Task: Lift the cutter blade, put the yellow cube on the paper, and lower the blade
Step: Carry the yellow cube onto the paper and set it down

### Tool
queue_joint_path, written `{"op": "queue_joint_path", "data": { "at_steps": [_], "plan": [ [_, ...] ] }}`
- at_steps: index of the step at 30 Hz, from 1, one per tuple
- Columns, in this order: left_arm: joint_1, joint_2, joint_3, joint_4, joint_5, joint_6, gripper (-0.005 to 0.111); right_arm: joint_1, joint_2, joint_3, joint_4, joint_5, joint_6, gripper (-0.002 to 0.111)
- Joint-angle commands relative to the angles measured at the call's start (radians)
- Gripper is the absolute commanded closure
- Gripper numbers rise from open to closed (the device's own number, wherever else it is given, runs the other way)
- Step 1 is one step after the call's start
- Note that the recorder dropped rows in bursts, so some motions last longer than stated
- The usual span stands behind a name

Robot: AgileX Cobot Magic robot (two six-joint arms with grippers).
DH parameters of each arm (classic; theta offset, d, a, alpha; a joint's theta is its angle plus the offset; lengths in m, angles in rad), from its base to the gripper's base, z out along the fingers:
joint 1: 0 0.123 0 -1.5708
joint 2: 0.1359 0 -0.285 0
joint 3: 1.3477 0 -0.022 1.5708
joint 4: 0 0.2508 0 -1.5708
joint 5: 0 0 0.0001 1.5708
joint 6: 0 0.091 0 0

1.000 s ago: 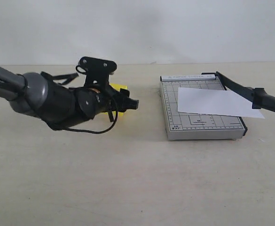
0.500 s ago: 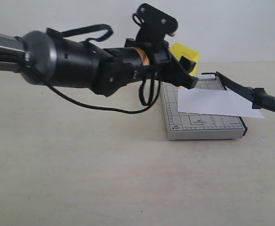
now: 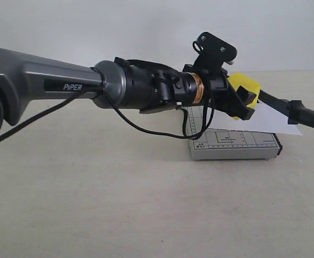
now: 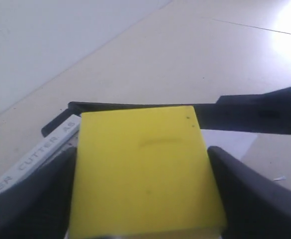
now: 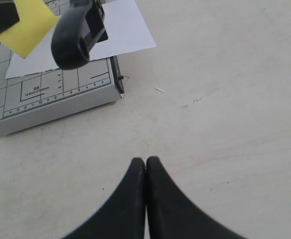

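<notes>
My left gripper (image 3: 243, 103) is shut on the yellow cube (image 3: 246, 87) and holds it in the air over the grey cutter base (image 3: 233, 145). In the left wrist view the cube (image 4: 143, 172) fills the space between the two black fingers (image 4: 46, 189). The white paper (image 3: 272, 122) lies askew on the base, its corner hanging over the right side. The black cutter blade (image 3: 292, 108) slants up from its hinge, and its thick handle (image 5: 75, 37) hangs above the paper (image 5: 123, 30). My right gripper (image 5: 145, 162) is shut and empty over bare table, in front of the cutter.
The cutter base (image 5: 50, 102) stands on a pale tabletop (image 3: 119, 204). A black cable (image 3: 162, 131) loops under the left arm. A white wall runs behind the table.
The left arm has lifted the yellow cube from the table at the left and carried it rightwards to above the cutter. The blade and the paper have not moved.
</notes>
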State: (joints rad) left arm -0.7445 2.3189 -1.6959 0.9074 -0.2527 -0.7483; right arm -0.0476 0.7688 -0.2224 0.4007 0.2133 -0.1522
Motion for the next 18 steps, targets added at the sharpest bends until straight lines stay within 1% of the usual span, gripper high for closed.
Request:
{"op": "queue_joint_path", "data": {
  "at_steps": [1,8,18],
  "plan": [
    [-0.009,0.044,-0.035,0.089,-0.022,-0.057,0.102,0.0,0.0,0.001,-0.003,-0.007,-0.004,0.108],
    [-0.009,0.095,-0.101,0.107,-0.005,-0.071,0.102,0.0,0.0,0.001,-0.003,-0.007,-0.004,0.108],
    [-0.009,0.131,-0.103,0.105,-0.013,-0.043,0.102,0.0,0.0,0.001,0.009,0.018,-0.004,0.108]
  ]
}}
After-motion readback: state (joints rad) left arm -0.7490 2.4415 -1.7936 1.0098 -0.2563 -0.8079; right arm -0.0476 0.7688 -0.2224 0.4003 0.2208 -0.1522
